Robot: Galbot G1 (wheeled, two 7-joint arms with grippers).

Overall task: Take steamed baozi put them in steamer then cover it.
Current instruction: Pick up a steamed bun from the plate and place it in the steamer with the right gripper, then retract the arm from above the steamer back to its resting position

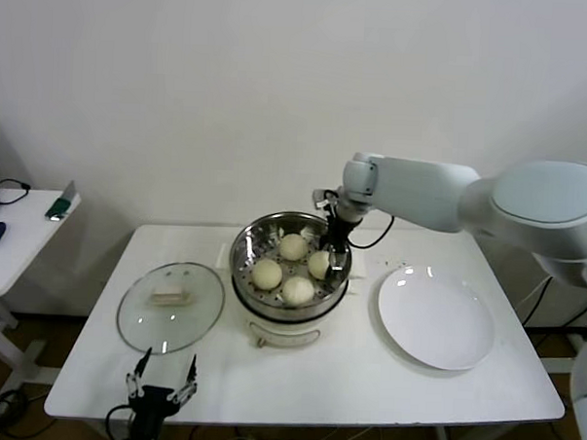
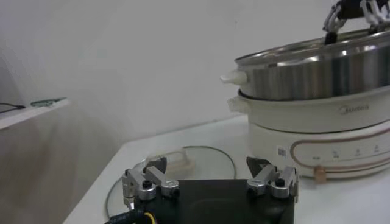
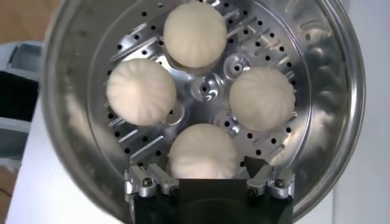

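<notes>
Four steamed baozi (image 3: 195, 33) sit in a ring on the perforated floor of the steamer (image 1: 249, 239), spaced evenly round the centre boss so none crowds another, which looks like deliberate placing so that steam can pass between them. One bun lies directly between the spread fingers of the right gripper (image 3: 207, 182); the jaws stand wide on either side of it and are not pressing it, so I judge it has been let go and rests on the floor under its own weight. That gripper hangs just inside the steamer's far right rim, reaching down from above, and its way out is straight up, since the steel wall is close beside it. The steamer stands on its white pot base (image 2: 317, 131) near the middle of the table (image 1: 296, 386), toward the back edge. The cover (image 1: 170, 306) lies flat near the table's left edge, handle up and well apart from the pot, so it can be taken from above. The left gripper (image 1: 160, 380) waits at the front edge just before the cover, jaws wide and holding nothing. The white plate (image 1: 435, 317) lies bare toward the right edge. With the buns in, covering is what remains, and the room above the basket must first be vacated by the right arm.
</notes>
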